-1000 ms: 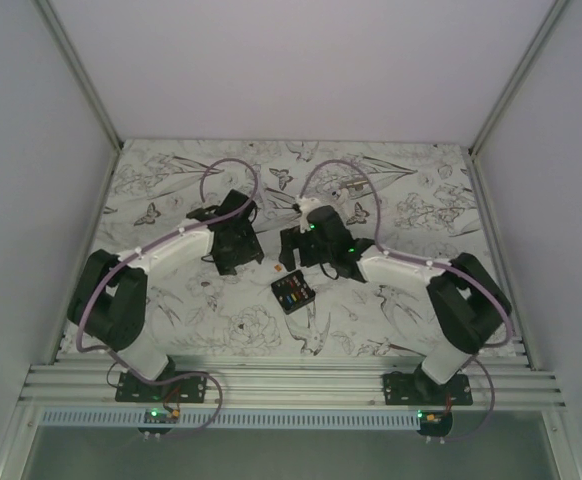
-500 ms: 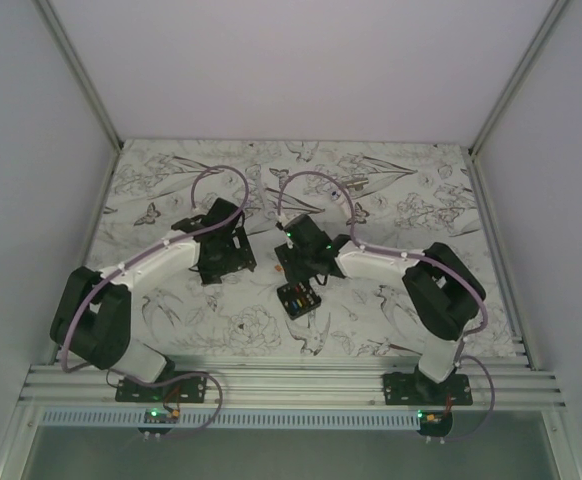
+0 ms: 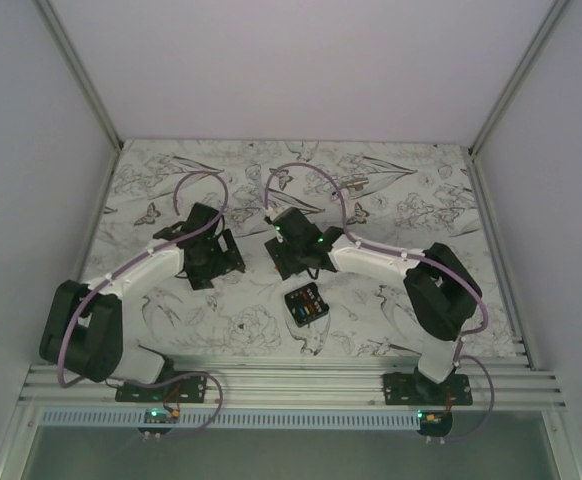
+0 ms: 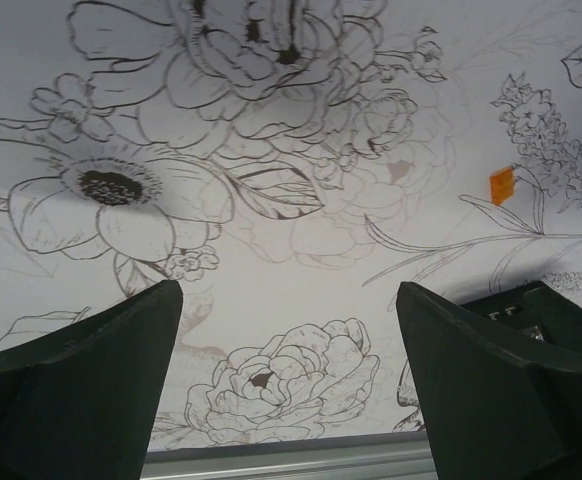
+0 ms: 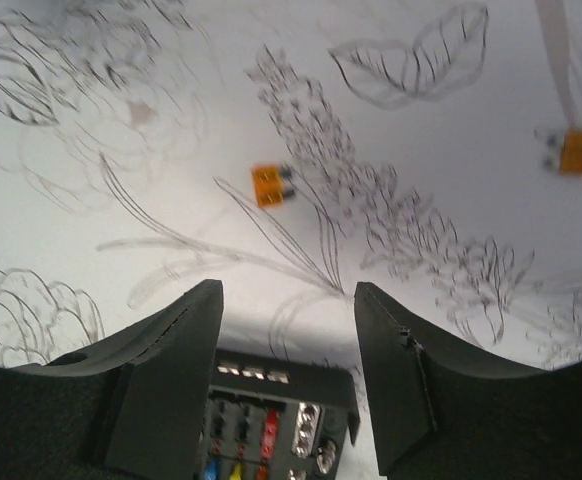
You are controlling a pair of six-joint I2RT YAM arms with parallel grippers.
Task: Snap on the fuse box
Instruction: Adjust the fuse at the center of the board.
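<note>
Mia: Both arms have swung left since a second ago. The small black square plastic fuse box [image 3: 306, 304], with its tiny red, yellow and blue fuses, slid a bit toward the arm bases.
Ben: Where is it from above?
Mia: Flat on the white cloth with black drawn flowers [image 3: 411, 210]. The right gripper [image 3: 293, 262] is just behind the box. The left gripper [image 3: 216, 262] is well off to the box's left.
Ben: And the left wrist view?
Mia: Its black fingers [image 4: 91, 390] stand wide apart, holding nothing.
Ben: The right wrist view?
Mia: The box shows low between that gripper's fingers [image 5: 161, 370], which stand partway apart. They don't squeeze it. A little orange plastic fuse [image 5: 269, 186] lies past the box.
</note>
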